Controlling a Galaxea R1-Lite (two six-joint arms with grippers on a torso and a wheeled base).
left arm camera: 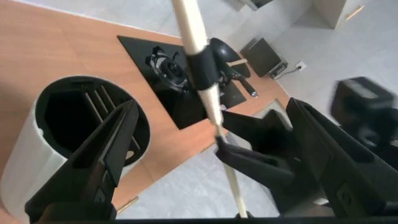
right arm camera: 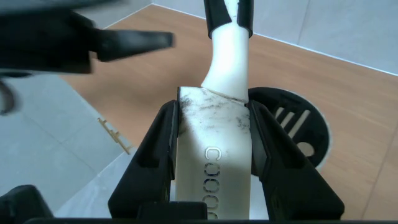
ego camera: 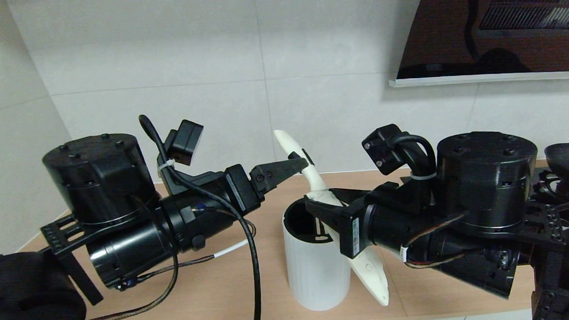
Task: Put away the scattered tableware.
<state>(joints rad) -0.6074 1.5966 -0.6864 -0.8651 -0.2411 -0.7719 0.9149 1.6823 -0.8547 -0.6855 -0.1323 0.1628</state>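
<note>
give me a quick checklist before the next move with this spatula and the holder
1. Right claw grip on white spatula: ok, shut on its wide part.
2. Left claw free of the handle: ok, open, fingers either side of it.
3. Blade over holder mouth: not ok, it hangs outside the holder wall.
4. Holder upright on counter: ok.
5. Room inside holder: ok, floor slots show, nothing sticks out.

White tiled wall [ego camera: 214, 49], wooden countertop [ego camera: 213, 285]
</note>
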